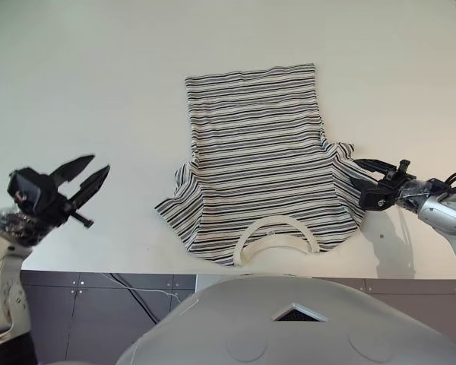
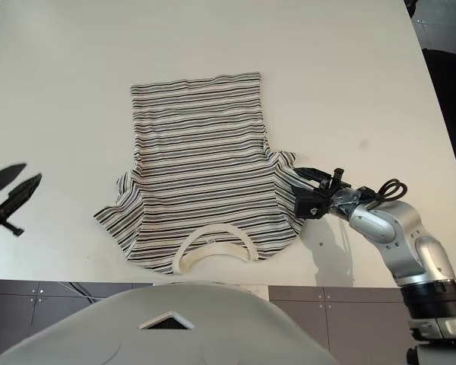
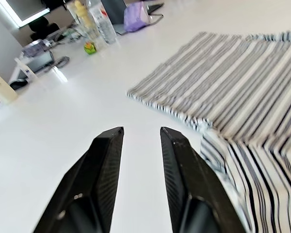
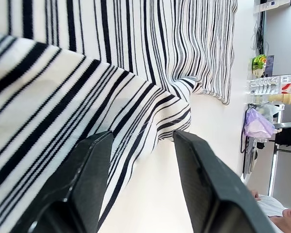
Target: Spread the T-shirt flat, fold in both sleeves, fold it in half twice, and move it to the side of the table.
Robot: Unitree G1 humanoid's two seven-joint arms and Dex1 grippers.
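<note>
The T-shirt (image 1: 258, 160) lies spread on the worktop (image 1: 99, 76). The right gripper (image 1: 359, 171) has its jaws spread at the sleeve (image 1: 342, 154) edge. The left gripper (image 1: 99, 164), jaws also spread, hovers well apart.

The T-shirt (image 1: 258, 152), striped black and white with a white collar (image 1: 277, 232), is lying mostly flat by the tabletop's (image 1: 99, 91) near edge, collar toward that edge, hem pointing to the far edge. Its 2 sleeves are sticking out sideways: left sleeve (image 1: 175, 205) spreading flat, right sleeve (image 1: 342, 156) bunching up.
</note>
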